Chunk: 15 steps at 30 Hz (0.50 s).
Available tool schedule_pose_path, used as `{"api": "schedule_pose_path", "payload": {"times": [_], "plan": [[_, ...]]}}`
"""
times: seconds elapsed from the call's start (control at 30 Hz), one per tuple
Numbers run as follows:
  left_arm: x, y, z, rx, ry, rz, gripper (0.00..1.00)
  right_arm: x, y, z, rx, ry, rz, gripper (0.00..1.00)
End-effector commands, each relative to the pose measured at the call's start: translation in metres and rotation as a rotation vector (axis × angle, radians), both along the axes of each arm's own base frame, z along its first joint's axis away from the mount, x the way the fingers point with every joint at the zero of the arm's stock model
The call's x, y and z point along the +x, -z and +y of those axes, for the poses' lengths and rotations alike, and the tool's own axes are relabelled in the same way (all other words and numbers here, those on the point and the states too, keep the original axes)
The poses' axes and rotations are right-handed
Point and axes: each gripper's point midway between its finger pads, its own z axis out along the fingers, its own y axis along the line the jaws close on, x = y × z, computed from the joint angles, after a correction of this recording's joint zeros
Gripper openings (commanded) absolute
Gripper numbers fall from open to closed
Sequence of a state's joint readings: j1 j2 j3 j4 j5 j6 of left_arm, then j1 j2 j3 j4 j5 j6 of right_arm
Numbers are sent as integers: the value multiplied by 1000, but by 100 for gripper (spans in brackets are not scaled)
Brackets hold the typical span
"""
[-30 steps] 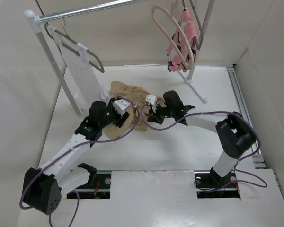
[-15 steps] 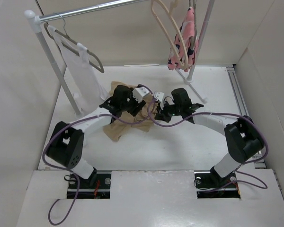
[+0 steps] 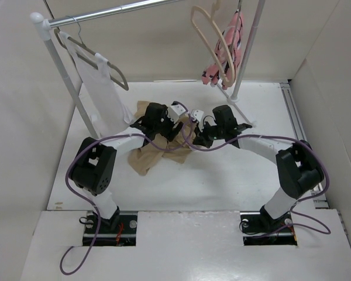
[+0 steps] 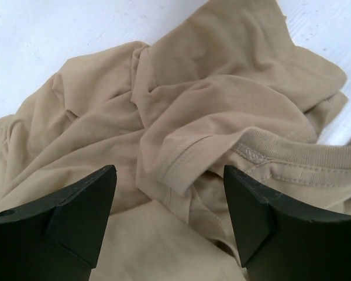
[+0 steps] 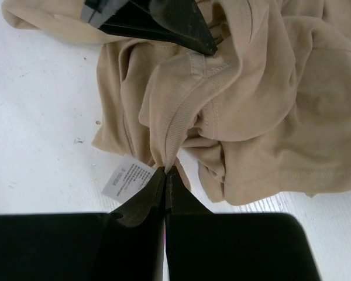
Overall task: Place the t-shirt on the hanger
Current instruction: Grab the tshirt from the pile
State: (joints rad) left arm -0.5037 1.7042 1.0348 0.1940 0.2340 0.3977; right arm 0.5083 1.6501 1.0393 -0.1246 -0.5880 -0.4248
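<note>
The t-shirt (image 3: 154,157) is not on the hanger (image 3: 200,42). It lies in a crumpled heap on the white table (image 3: 222,175), below the clothes rack (image 3: 105,13) and between its two uprights. The hanger hangs from the rack's bar near the right-hand upright, well above the t-shirt and apart from it, with a pink patterned garment (image 3: 233,36) just beside it. At the other end of the rack, by the left upright, a white garment (image 3: 99,88) hangs on a thin dark hanger. Both arms reach in under the rack and meet over the heap. The right gripper (image 5: 165,170) has its jaws pressed together on a fold of the t-shirt's (image 5: 269,105) ribbed neck edge, and the small white label (image 5: 127,178) lies flat on the table right beside the pinch. The left gripper (image 4: 168,175) stands with its jaws wide apart and nothing between them. It hangs just above the t-shirt (image 4: 222,105), over a stitched hem and the collar band (whether its tips touch the cloth cannot be told). In the right wrist view, one dark left finger (image 5: 158,20) shows at the upper edge, close over the same collar fold. In the top view, the left gripper (image 3: 179,124) and the right gripper (image 3: 193,138) sit very near each other on the side of the heap nearer the rack's right upright.
</note>
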Motion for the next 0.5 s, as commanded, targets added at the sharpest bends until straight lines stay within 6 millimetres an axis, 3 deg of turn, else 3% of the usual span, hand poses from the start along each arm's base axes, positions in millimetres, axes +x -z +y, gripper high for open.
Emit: {"api": "schedule_pose_path", "payload": {"times": [0.0, 0.1, 0.23, 0.27, 0.4, 0.47], "plan": [[19, -13, -6, -43, -50, -58, 71, 4, -19, 8, 14, -62, -61, 0], [24, -13, -4, -20, -55, -77, 61, 3, -22, 5, -4, -71, -76, 0], [26, -13, -6, -18, -42, -80, 16, -2, -29, 1, -12, -83, -89, 0], [26, -13, -6, -18, -42, -80, 0, -1, -29, 1, -15, -88, -96, 0], [22, -14, -5, -24, -53, -50, 0, 3, -35, 1, -16, -81, -108, 0], [25, -27, 6, -26, -83, -38, 0, 9, -34, -6, -59, -39, -112, 0]]}}
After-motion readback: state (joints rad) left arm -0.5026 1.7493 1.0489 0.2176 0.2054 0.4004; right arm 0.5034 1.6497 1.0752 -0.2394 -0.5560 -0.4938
